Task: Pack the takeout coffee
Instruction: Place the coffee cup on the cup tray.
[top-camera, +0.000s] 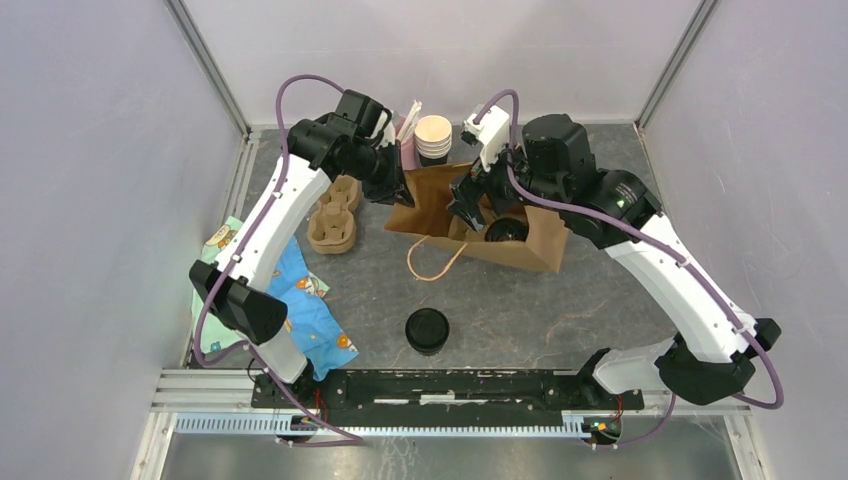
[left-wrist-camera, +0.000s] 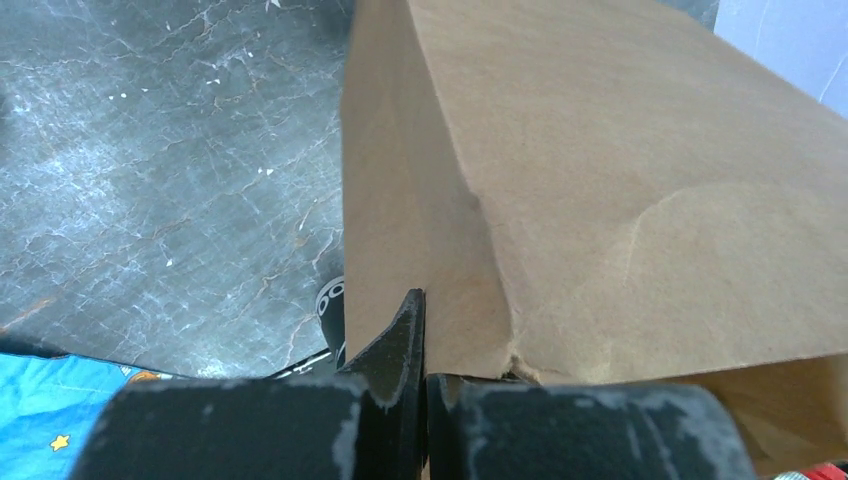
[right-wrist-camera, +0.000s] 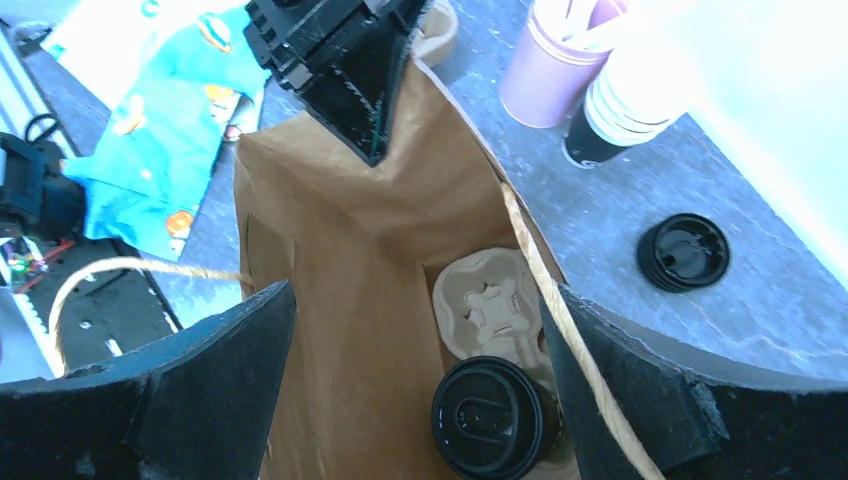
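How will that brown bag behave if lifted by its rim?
Probably floppy: the brown bag is thin paper, creased where the left claw pinches its rim. Likely bottom-heavy, with the lidded cup and a pulp tray inside, so it may sag.

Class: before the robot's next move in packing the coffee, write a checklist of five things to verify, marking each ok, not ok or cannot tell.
1. Takeout coffee inside the brown bag: ok.
2. Lid on the cup: ok.
3. Cup seated in the carrier: cannot tell.
4. Right gripper open, fingers off the cup: ok.
5. Left gripper shut on the bag's rim: ok.
6. Twine handle clear of the right finger: cannot tell, it runs close beside it.
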